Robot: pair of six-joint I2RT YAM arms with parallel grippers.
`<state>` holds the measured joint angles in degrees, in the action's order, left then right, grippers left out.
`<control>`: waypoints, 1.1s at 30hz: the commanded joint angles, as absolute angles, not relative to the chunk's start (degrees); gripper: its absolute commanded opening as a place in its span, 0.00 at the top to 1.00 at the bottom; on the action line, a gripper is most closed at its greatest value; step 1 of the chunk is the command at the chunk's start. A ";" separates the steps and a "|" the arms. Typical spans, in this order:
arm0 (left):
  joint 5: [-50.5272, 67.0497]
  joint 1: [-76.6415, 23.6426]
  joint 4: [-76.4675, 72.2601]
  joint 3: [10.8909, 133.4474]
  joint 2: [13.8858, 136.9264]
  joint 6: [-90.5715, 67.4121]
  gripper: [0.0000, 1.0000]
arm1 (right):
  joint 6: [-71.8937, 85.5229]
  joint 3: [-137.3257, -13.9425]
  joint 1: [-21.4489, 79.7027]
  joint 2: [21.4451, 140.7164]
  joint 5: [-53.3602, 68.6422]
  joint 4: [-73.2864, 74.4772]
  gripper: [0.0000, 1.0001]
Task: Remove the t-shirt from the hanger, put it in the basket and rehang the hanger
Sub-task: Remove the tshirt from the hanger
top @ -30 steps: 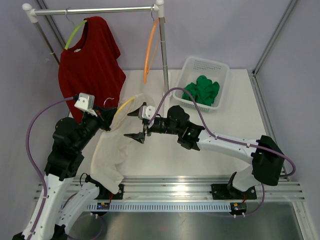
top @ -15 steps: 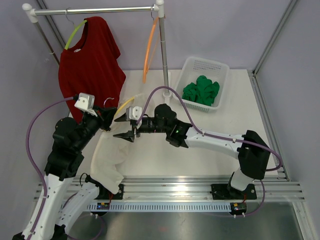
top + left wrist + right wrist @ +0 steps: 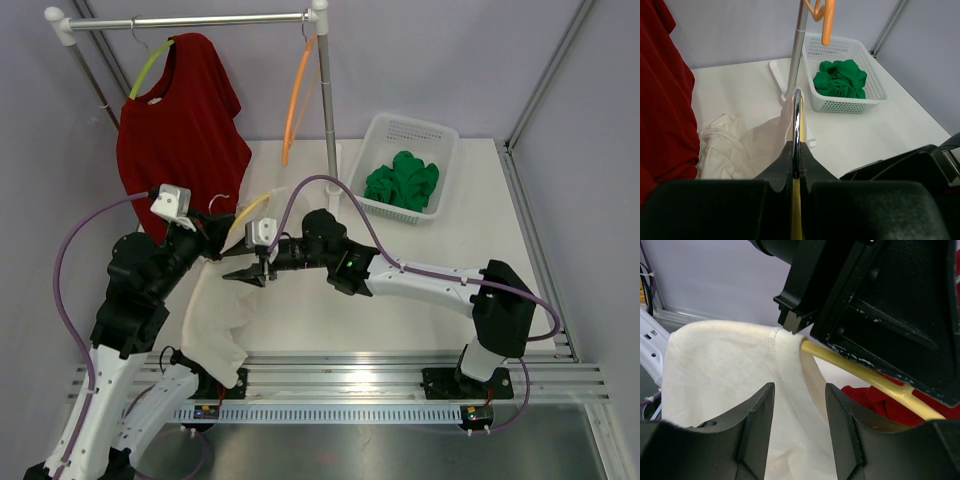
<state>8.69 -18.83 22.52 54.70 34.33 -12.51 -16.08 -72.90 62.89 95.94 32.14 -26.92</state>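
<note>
Entry: we are seeing the left pincer (image 3: 214, 240) clenched on the metal hook (image 3: 797, 112) of the yellow hanger (image 3: 249, 209), holding it up above the worktop (image 3: 310, 325). The cream t-shirt (image 3: 214, 320) is hanging from that hanger. Its body is draping down over the near edge of the worktop, and one shoulder is stretching over the hanger's arm. The right pincer (image 3: 246, 272) is sitting at the neckline seam (image 3: 776, 340), its jaws standing apart with cloth in the gap. We are not seeing a pinch on the fabric yet. We are judging the shirt to be light, soft and limp: it will be folding and sliding rather than keeping shape, and a thin knit may be slipping out of a shallow bite. The ribbed seam is looking like the thickest, least stretchy place to grasp. Taking hold there, just beside the hanger arm, should be letting the shoulder peel off the end of the arm. The snag risk is lying where the neck opening is wrapping the hook. The red t-shirt (image 3: 180, 130) on the rail is hanging close behind the left arm, apart from the work.
</note>
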 commanded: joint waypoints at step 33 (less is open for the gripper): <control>14.41 -18.90 11.69 54.14 32.17 -14.59 1.00 | -13.72 -77.61 58.02 87.63 -6.77 -21.35 1.00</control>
